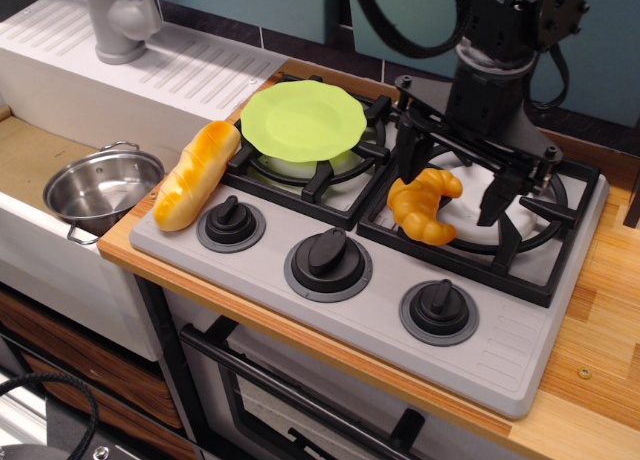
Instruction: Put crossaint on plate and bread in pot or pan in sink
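Observation:
The golden-orange crossaint [424,206] lies on the left part of the right stove burner. My gripper [452,190] is open, its black fingers spread wide above the right burner, the left finger [407,162] just behind the crossaint and apart from it. The lime-green plate [303,120] rests on the back left burner. The long yellow-orange bread [196,174] lies at the stove's left edge. The shiny steel pot [100,188] stands in the sink [25,165] on its tan floor, empty.
A grey faucet [118,18] stands on the ribbed white drainboard [190,72]. Three black knobs [327,256] line the stove front. The wooden counter [600,310] runs along the right. An oven door handle is below.

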Motion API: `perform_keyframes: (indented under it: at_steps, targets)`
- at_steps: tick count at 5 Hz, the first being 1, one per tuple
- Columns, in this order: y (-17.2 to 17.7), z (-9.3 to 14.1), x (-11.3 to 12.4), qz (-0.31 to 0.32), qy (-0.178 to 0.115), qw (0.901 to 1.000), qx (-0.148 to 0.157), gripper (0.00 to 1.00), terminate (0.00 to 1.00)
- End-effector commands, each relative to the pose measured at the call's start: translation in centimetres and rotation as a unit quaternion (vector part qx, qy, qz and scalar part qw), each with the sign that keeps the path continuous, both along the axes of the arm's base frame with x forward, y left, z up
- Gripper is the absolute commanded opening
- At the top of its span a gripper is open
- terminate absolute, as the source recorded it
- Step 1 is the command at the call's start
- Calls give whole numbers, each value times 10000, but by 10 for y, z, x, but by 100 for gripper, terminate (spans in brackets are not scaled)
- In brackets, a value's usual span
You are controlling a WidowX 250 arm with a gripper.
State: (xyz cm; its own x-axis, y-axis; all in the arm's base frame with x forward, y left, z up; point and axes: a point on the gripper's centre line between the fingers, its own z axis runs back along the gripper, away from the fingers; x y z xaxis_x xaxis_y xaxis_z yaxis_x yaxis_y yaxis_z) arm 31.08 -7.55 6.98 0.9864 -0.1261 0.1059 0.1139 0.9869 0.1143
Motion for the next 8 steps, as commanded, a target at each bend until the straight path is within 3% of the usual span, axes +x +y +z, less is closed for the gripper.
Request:
perform_keyframes:
  at_steps: [1,4,8]
  targets:
    - [13,24,7,47,-524,9986,-19,100,0]
    - [32,16,19,-104,-733,9972,-60,100,0]
    - [25,-11,13,-33,-847,9961,-244,100,0]
